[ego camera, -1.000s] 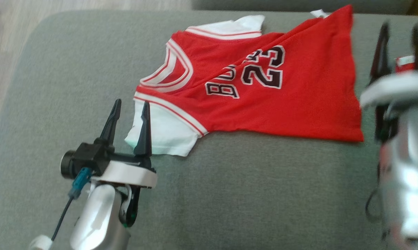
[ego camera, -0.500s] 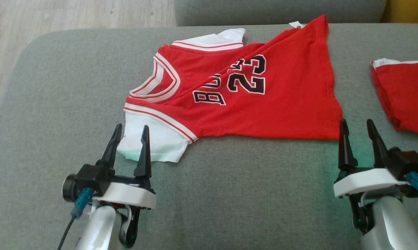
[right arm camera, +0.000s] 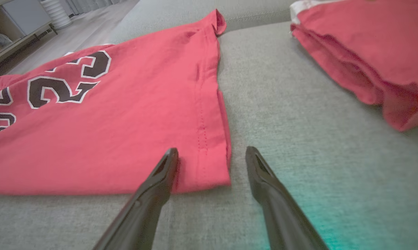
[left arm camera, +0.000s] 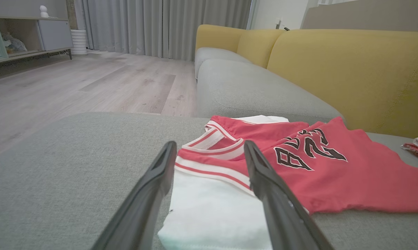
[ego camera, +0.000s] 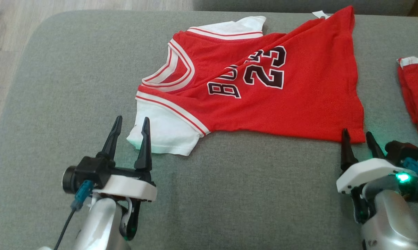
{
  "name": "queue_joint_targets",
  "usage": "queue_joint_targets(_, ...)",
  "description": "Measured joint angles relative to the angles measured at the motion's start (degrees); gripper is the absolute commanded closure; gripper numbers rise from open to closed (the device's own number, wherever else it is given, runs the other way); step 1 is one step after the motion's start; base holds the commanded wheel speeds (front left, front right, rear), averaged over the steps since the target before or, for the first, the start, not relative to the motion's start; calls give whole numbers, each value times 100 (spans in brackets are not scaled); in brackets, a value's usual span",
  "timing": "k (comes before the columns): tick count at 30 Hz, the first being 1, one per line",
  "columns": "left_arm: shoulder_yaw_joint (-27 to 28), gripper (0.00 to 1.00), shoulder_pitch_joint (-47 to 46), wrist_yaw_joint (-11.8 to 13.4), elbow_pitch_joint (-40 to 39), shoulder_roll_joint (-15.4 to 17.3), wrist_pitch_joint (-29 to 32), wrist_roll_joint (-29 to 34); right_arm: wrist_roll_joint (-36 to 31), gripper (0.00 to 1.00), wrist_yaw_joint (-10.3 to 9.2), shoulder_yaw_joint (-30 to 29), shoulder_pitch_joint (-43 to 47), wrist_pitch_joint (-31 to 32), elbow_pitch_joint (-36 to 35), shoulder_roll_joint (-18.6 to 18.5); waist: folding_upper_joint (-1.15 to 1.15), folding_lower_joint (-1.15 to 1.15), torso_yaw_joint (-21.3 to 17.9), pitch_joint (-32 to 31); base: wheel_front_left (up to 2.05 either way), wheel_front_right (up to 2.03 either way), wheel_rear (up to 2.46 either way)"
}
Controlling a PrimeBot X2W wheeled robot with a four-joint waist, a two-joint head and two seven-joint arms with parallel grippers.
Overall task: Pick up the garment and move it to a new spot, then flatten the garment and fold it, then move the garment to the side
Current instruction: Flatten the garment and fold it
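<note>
The garment is a red jersey with white sleeves and a dark "23", lying partly folded on the grey sofa cushion; it also appears as the garment and the garment. My left gripper is open, its fingers either side of the white sleeve's near corner. My right gripper is open at the near right hem corner, which lies between its two fingertips. Nothing is gripped.
A second red cloth lies bunched at the right edge of the cushion, seen close as the red cloth. A yellow backrest rises behind. Wooden floor lies beyond the cushion's left edge.
The head camera has shifted between frames. My right gripper came down from high beside the jersey's right side to the near hem corner. The left gripper has barely moved.
</note>
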Motion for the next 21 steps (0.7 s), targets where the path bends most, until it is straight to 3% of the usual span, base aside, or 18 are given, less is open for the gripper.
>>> queue_joint_targets(5, 8, 0, -12, 0, 13, 0, 0, 0, 187, 0, 0, 113, -418, -29, 599, -27, 0, 0, 22, 60, 0, 0, 0)
queue_joint_targets(6, 13, 0, -12, 0, 16, 0, 0, 0, 187, 24, 0, 166, -500, -36, 698, -41, 0, 0, 17, 65, 0, 0, 0)
queue_joint_targets(8, 25, 0, -14, 0, 23, 0, 0, 0, 186, 100, 0, 236, -630, -56, 862, -55, 0, 0, 1, 70, 0, 0, 0)
queue_joint_targets(14, 73, 0, -14, 0, 97, 2, 0, 1, -92, 100, 1, 1, -770, -342, 1207, 2, 0, 0, -82, 20, 0, 0, 0)
queue_joint_targets(21, 157, 0, -14, 0, 134, 2, 0, 86, -864, 100, 1, -839, -736, -509, 1229, 13, 0, 0, -199, -83, 0, 0, 0)
